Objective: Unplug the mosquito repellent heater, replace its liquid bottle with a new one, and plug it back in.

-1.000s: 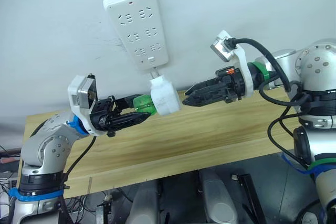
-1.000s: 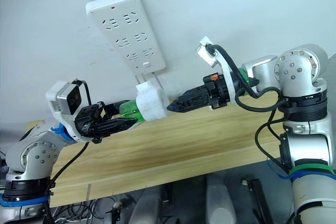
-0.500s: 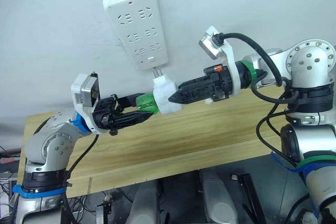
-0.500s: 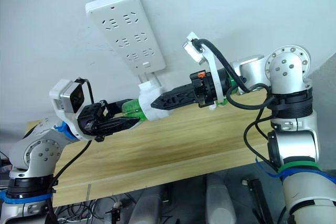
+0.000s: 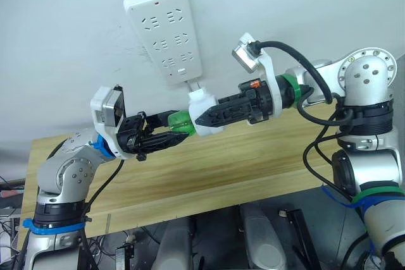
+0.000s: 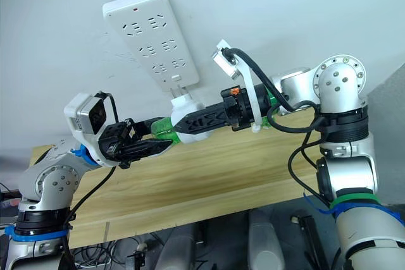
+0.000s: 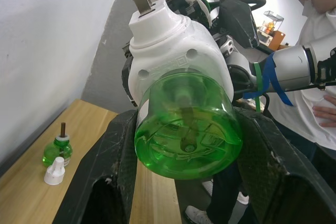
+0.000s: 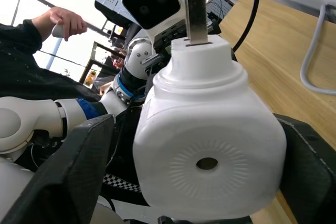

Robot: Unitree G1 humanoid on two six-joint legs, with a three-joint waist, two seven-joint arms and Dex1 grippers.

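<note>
Both arms are reaching inward below the power strip: the right gripper is open around the heater, the left gripper pinching its green bottle; a spare bottle is standing on the table.

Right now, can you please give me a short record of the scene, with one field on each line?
heater: white mosquito repellent heater in the air below the power strip, prongs out of the sockets
bottle: green bottle attached to the heater
left pincer: shut on the green bottle
right pincer: open around the heater body
table: a second green bottle and a white cap stand on it
</note>
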